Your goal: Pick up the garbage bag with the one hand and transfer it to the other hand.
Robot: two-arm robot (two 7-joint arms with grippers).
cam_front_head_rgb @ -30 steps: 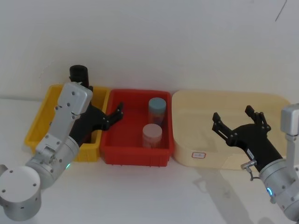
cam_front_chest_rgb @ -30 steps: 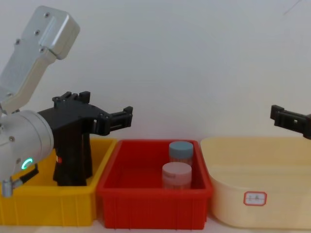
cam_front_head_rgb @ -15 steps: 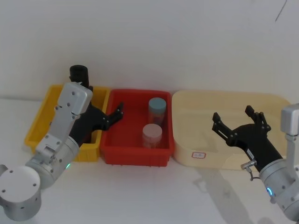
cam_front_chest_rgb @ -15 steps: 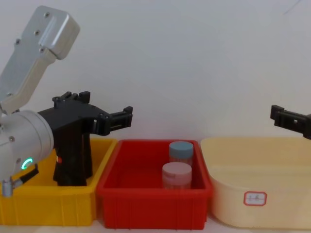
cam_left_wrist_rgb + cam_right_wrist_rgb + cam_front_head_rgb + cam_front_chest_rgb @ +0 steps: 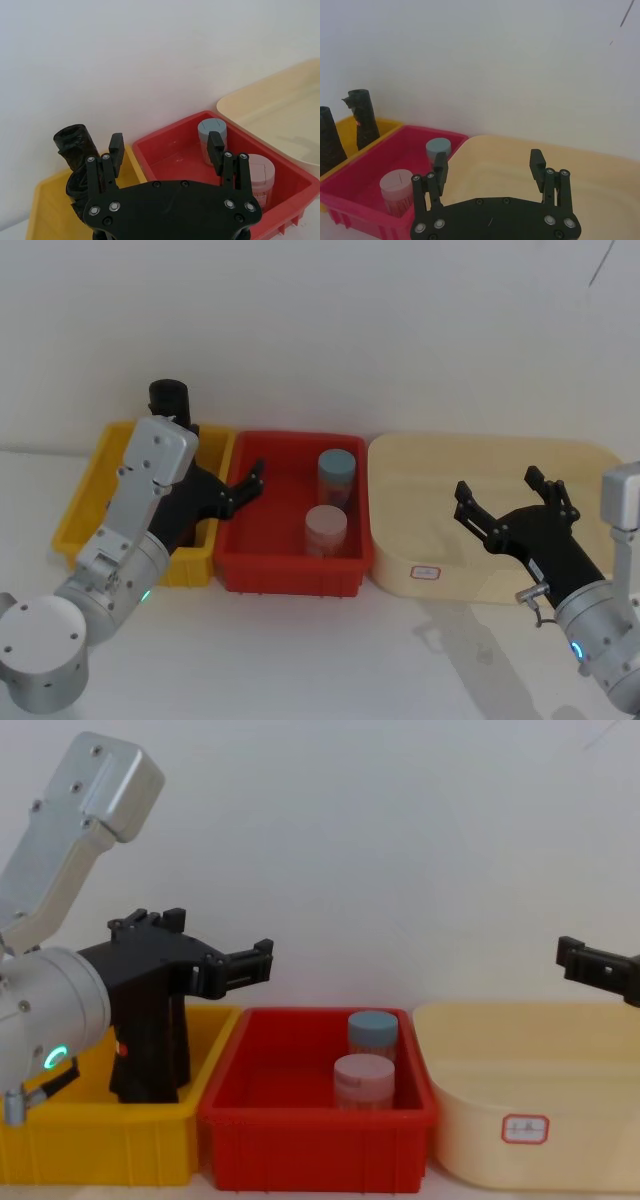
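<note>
Nothing has moved since the earlier frames: both arms and every bin sit exactly where they were, so you are paused in the approach and the pick has not begun.

Your target, the garbage bag [image 5: 170, 400], a tall black roll of crinkly plastic, stands upright at the far corner of the yellow plastic bin [image 5: 88, 495], on the side next to the red plastic bin [image 5: 290, 575].

Your left gripper [image 5: 166, 150], the long black two-finger tool on the green-lit silver arm, hangs over the line where the yellow and red bins meet. It is spread wide and holds nothing. In the left wrist view the roll lies just outside one finger [image 5: 116, 147], not in the gap, and I see no contact.

As I judge it, your next move is to shift that gripper sideways toward the yellow bin until the roll stands between the fingers, then close on its upper half. Mind the shared bin wall and the two lidded translucent jars [image 5: 326, 528] in the red bin.

Your right gripper [image 5: 500, 490], the matching tool on the blue-lit arm, waits above the cream tub [image 5: 500, 440], also spread wide and empty, ready to receive.
</note>
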